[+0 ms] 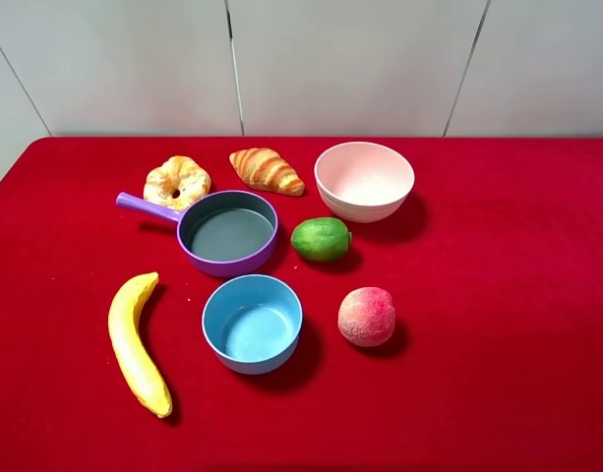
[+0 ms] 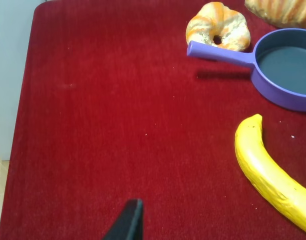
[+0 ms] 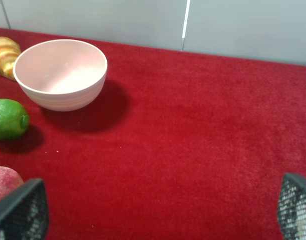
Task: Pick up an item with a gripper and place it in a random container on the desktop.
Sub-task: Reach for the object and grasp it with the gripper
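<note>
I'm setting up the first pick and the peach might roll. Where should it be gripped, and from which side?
Probably from straight above, closing across the widest middle of the peach. It is round all over, so only there is the hold even. It sits apart from the blue bowl and lime, leaving room for the fingers on both sides.

Round pinkish-red mottled peach (image 1: 367, 317) sitting free on bright red cloth desktop (image 1: 508, 295).
Shallow round purple pan (image 1: 228, 233), grey inside, upright, short handle out left; apart from peach, further back and left.
</note>
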Controlling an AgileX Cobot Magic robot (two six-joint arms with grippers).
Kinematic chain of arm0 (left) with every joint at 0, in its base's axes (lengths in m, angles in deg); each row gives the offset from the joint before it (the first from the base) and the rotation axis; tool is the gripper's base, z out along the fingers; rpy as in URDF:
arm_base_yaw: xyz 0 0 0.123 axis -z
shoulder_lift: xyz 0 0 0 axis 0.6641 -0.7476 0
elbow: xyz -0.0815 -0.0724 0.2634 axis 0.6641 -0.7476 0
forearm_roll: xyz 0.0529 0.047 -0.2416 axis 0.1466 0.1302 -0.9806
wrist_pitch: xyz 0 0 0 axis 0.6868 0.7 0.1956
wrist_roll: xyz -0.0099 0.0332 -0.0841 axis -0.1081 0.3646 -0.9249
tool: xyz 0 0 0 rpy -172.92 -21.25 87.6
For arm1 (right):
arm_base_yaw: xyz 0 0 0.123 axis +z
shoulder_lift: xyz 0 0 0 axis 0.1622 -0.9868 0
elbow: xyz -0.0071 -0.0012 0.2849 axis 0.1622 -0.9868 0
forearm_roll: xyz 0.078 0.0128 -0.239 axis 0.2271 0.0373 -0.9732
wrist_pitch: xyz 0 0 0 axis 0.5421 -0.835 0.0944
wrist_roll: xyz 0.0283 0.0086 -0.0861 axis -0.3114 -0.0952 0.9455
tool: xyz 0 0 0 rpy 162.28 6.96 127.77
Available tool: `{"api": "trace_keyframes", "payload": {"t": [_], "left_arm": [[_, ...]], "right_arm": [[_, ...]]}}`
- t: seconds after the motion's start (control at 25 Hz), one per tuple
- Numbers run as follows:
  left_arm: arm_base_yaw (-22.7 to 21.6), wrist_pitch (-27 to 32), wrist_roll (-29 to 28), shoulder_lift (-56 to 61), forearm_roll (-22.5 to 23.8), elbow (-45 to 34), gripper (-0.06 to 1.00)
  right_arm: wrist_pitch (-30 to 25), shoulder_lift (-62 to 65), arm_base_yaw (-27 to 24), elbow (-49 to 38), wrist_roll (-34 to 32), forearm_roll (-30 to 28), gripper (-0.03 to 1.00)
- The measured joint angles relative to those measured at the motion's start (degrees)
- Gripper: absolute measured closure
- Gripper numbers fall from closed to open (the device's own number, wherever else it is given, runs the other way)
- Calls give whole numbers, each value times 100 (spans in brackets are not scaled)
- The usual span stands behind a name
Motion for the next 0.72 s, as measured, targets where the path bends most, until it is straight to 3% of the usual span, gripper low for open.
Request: {"api": "trace_keyframes", "payload": {"t": [0.44,0.72], "left_arm": [[0,0,0,0,0,0,-4],[0,0,0,0,0,0,-4]], "right_arm": [[195,-1220,0,310,209,285,27],[331,-2021,0,338,1038,621,27]]}}
